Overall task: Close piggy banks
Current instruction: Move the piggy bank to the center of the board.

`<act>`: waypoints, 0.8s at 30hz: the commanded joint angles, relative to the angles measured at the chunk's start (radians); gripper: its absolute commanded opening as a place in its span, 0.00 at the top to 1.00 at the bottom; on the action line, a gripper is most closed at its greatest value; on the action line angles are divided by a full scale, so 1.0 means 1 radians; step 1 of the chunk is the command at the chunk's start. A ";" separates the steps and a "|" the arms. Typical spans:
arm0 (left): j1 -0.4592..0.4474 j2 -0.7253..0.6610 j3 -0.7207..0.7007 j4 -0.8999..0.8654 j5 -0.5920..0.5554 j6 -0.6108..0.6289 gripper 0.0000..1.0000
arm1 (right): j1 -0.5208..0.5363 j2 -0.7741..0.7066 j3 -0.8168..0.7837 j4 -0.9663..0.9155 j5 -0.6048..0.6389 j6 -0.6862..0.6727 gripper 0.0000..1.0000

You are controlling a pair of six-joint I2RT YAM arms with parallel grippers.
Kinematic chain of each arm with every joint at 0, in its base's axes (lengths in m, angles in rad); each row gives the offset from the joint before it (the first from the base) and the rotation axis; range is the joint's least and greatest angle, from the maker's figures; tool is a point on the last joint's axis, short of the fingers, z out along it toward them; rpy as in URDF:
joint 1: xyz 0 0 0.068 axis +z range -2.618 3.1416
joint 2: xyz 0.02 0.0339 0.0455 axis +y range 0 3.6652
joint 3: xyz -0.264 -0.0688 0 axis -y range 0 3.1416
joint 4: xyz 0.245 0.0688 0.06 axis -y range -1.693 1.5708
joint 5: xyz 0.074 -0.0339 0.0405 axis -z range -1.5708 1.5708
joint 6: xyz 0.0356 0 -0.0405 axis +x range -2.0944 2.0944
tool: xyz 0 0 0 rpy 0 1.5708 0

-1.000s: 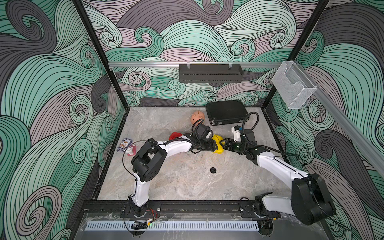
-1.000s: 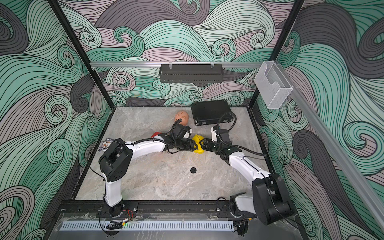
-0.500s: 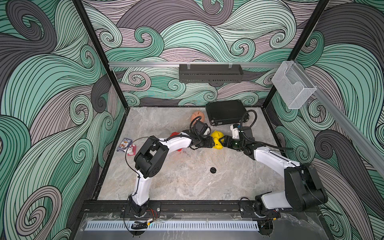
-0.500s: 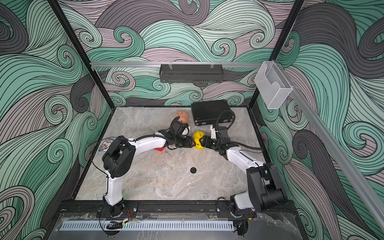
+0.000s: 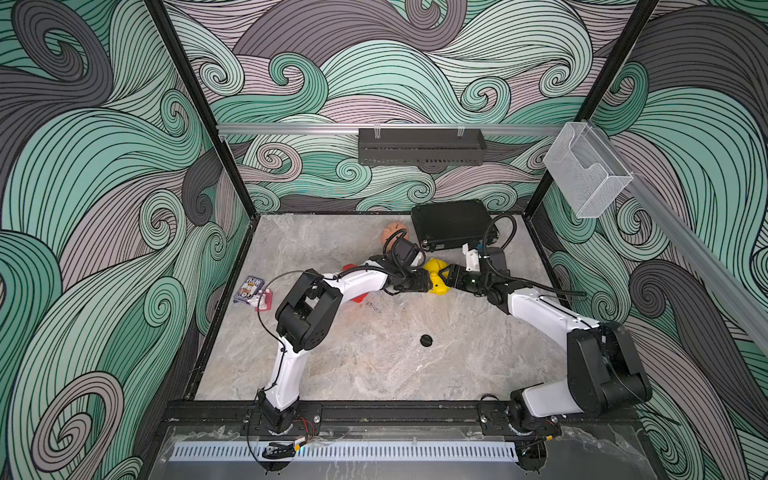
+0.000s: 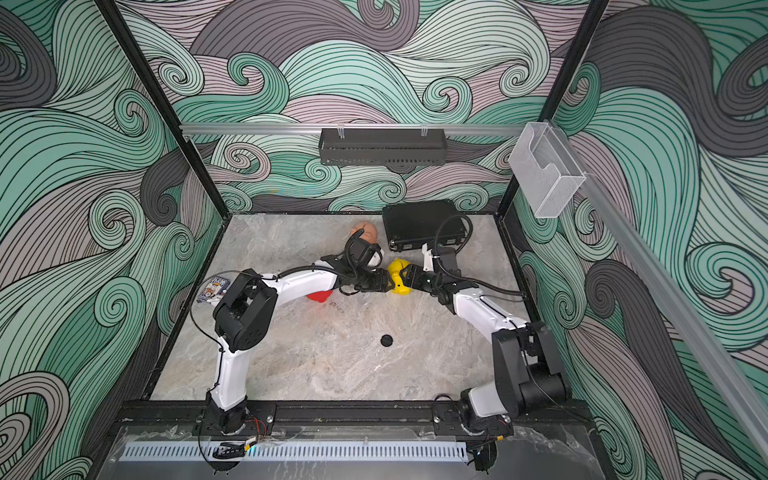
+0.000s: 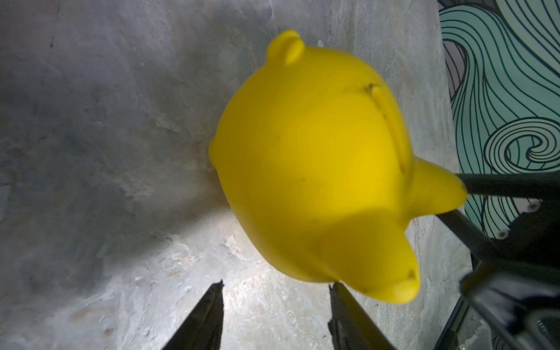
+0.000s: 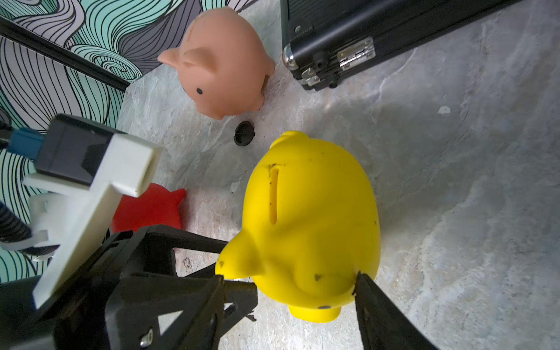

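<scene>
Arms shifted, right claw point(image 8: 288, 291) (open) straddling yellow pig point(image 8: 309, 212)

A black rectangular case point(image 5: 451, 224) lies flat at the back of the marble worktop point(image 5: 374, 374). One small black plug point(image 5: 426, 340) sits alone mid-worktop; another point(image 8: 244, 133) lies nearer the case. A card pack point(image 5: 248, 289) rests by the left wall.
</scene>
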 commanded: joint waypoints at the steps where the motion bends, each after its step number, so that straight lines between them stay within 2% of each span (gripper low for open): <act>1: 0.011 0.023 0.044 -0.037 -0.003 0.023 0.44 | -0.018 0.024 0.028 -0.001 0.009 -0.012 0.33; 17: 0.026 0.038 0.059 -0.050 0.009 0.027 0.44 | -0.043 0.100 0.054 0.031 -0.011 -0.025 0.42; 24: 0.028 0.038 0.066 -0.050 0.009 0.027 0.44 | -0.051 0.120 0.057 0.041 -0.053 -0.023 0.51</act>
